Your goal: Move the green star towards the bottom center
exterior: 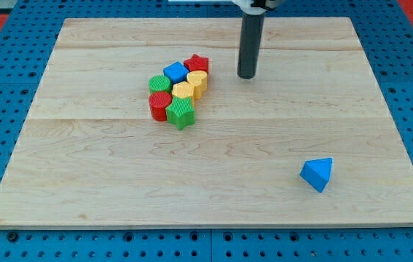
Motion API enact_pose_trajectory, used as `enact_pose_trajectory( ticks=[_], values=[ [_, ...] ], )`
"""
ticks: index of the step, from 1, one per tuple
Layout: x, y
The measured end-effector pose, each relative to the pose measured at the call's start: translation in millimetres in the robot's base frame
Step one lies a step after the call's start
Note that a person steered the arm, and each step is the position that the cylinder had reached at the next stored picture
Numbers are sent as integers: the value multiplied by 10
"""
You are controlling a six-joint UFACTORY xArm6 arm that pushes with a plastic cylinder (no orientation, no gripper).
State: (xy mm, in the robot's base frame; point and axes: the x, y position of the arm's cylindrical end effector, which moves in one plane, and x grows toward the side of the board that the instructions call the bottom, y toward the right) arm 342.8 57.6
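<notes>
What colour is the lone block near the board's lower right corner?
Blue. The lone block shows clearly in the camera view, far from the cluster and my tip.

The green star [181, 113] is a small ridged block lying flat on the tabletop [213, 189], its pointed outline facing up. It sits at the lower end of a tight cluster of blocks, toward the view's bottom of that group. It touches the red cylinder [159, 106] on the view's left and the yellow block [183, 91] just above it, left of the tabletop's middle.
</notes>
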Motion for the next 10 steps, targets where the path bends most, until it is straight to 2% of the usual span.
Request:
enact_pose_trajectory(
  ticks=[1, 2, 5, 7, 8, 10],
  values=[
    [69, -179],
    [400, -179],
    [596, -318],
    [595, -1064],
    [860, -1245],
    [1385, -910]
  ],
)
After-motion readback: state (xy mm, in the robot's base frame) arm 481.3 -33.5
